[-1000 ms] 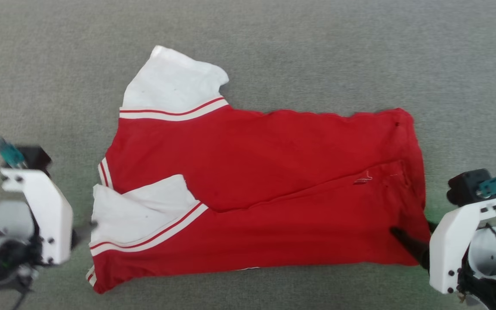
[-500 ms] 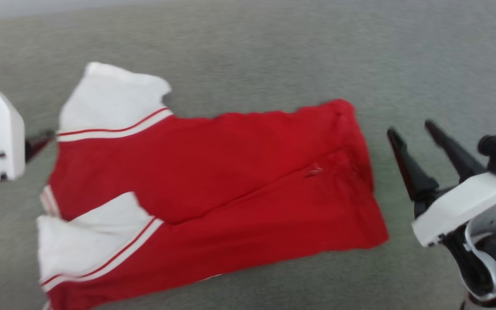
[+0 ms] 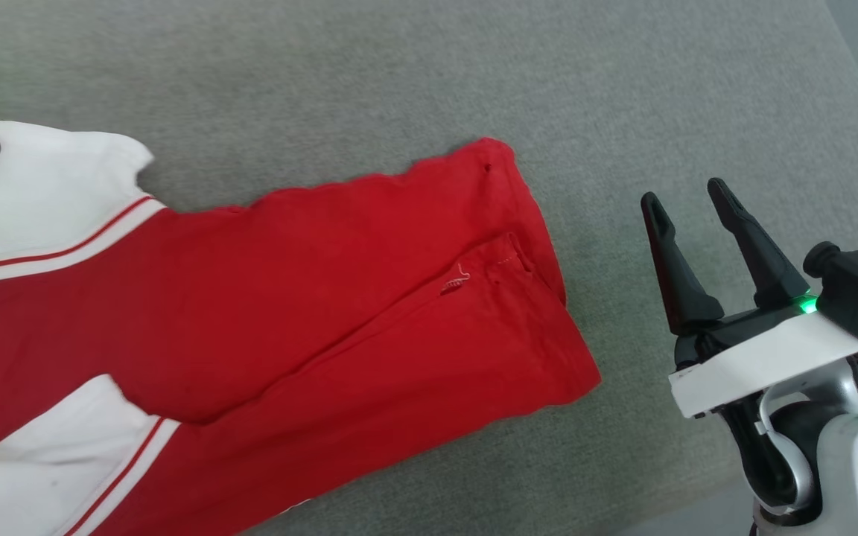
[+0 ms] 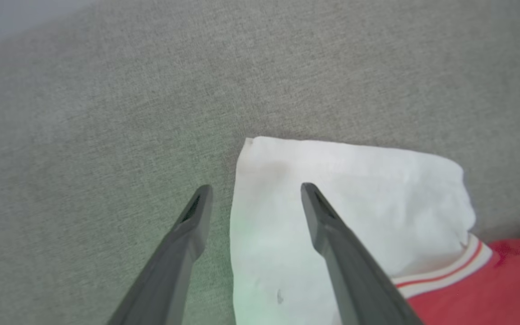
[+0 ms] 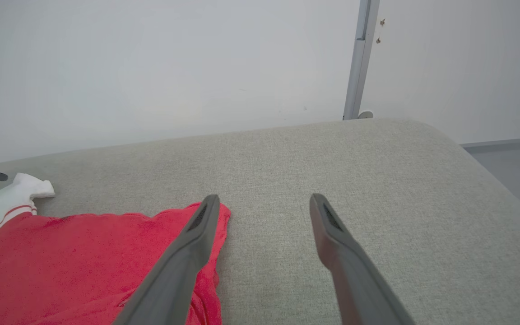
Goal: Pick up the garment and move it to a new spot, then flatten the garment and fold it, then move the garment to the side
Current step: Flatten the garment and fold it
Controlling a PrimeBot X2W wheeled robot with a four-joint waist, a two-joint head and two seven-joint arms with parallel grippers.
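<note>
In the head view, the garment (image 3: 272, 313) lies on the padded surface (image 3: 399, 74), spreading from the middle toward 8 o'clock, with its hem end toward 3 o'clock. The right gripper (image 3: 682, 190) stands at 3 o'clock, beside that hem and apart from it. The left gripper (image 4: 255, 188) is at 10 o'clock, with one finger on either side of the far sleeve's (image 4: 355, 189) edge. Behind the surface, at 12 o'clock in the right wrist view, stands a wall (image 5: 151, 67) with a post (image 5: 359, 58) against it.

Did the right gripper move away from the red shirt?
Yes. A second ago one fingertip of the right gripper lay on the shirt's near corner; now the gripper is off the shirt, to its right, over the grey cushion.
</note>
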